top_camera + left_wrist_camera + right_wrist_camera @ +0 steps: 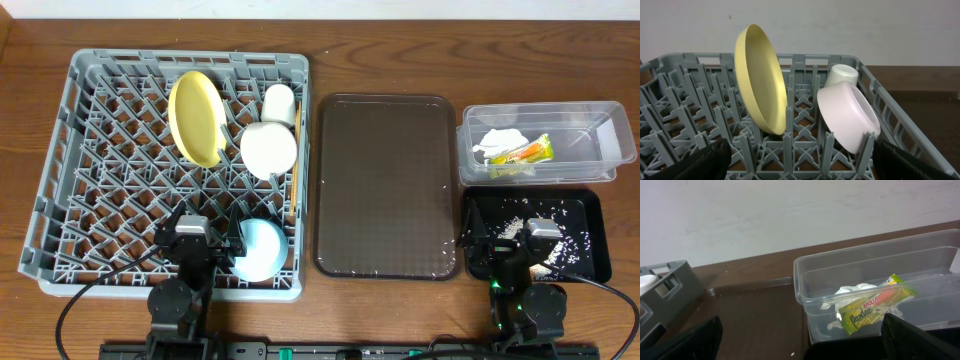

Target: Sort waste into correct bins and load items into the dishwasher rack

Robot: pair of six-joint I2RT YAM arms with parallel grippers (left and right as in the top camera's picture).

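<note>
Overhead view: shows the brown serving tray (388, 185) mid-table, with a few pale specks near its right edge. Puts the dishwasher rack (100, 180) just left of that tray. Finds in the rack a yellow plate (196, 118) standing on edge, two white cups (268, 150) on their sides between plate and tray, a light blue bowl (258, 250) at the near corner closest to the tray, and chopsticks (295, 190) lying along the wall that faces the tray. Places the clear tub (590, 140) right of the tray at the far side, holding a crumpled tissue (500, 142) with a green-and-orange wrapper (528, 152) against it. Places the black tray (590, 215) right of the brown tray at the near side, strewn with rice-like crumbs (515, 228).

Sets the left gripper (200, 235) over the rack's near edge, left of the brown tray, with jaws spread wide and gripping nothing, and the bowl just beside its right finger. From the left wrist, looks level across the pegs at plate and cups ahead, well apart from both fingers (700, 162). Sets the right gripper (538, 242) well above the black tray, right of the brown tray, also released and empty, with crumbs beneath and around it. From the right wrist, looks toward the tub, with tissue and wrapper ahead of the fingers (920, 340), untouched. Shows both arms folded at the table's near edge, wrists pointing away from it.
</note>
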